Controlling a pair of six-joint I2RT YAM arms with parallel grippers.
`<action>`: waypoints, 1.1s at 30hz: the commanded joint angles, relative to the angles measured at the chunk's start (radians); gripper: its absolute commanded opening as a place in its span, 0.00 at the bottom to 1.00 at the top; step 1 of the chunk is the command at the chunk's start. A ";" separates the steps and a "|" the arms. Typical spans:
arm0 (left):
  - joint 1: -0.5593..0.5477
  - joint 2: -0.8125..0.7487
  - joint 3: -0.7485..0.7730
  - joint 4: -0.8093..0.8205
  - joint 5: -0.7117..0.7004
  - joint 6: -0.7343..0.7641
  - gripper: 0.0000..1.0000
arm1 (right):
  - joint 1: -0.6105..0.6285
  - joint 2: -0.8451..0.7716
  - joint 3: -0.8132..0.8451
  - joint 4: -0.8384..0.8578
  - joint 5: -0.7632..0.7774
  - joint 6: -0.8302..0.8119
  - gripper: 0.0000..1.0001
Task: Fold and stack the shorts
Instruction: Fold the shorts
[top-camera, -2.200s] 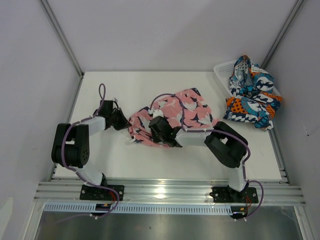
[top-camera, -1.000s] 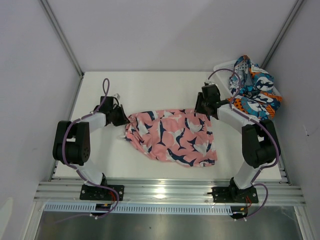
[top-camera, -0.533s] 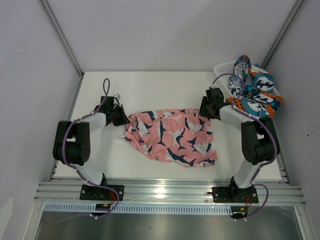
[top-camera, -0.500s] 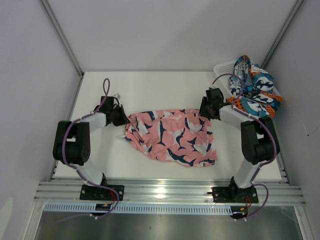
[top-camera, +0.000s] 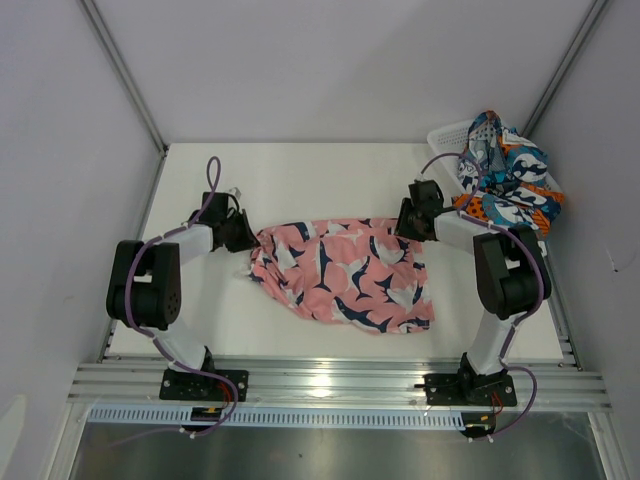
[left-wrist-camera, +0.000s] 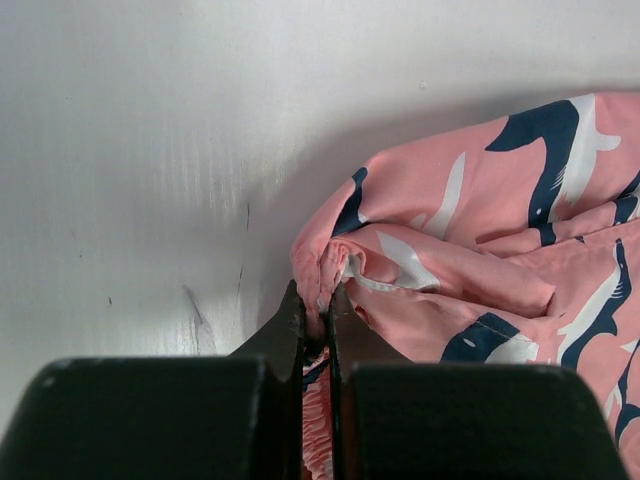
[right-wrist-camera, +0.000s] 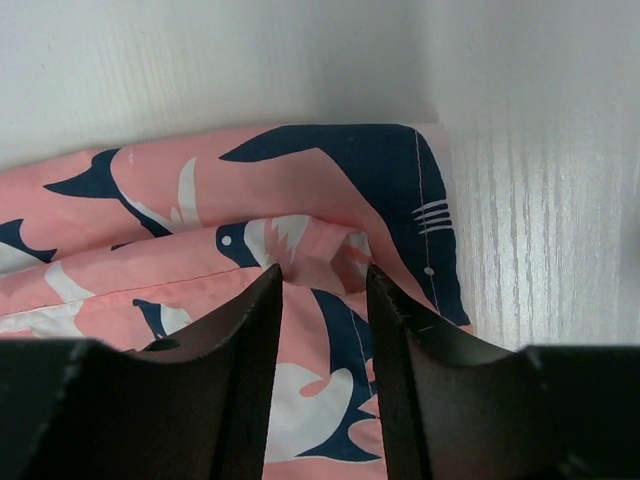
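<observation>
My left gripper is shut tight on a bunched edge of the pink shorts, at the end farthest from the white basket. My right gripper has its jaws apart, astride a small ruck at the corner of the pink shorts nearest the basket. I judge it is not clamping that ruck, though I cannot see whether the pads touch it.

With one arm at each end, the pink shorts lie spread across the table, well short of the basket. I read that as laying them flat for a first fold. The end away from the basket looks rumpled, not smooth.

The patterned shorts sit heaped over the basket and bury most of it, so I cannot tell how they lie inside. My own fingers block the wrist views, and I cannot tell how many layers the left gripper holds.
</observation>
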 joint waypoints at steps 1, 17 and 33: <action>-0.007 0.011 0.035 -0.003 -0.019 0.029 0.00 | -0.005 0.013 0.026 0.043 -0.020 0.005 0.41; -0.008 0.014 0.041 -0.011 -0.029 0.035 0.00 | -0.025 -0.083 -0.010 0.073 0.075 0.012 0.00; -0.008 0.008 0.038 -0.014 -0.039 0.041 0.00 | -0.098 -0.139 0.011 0.066 0.237 0.052 0.00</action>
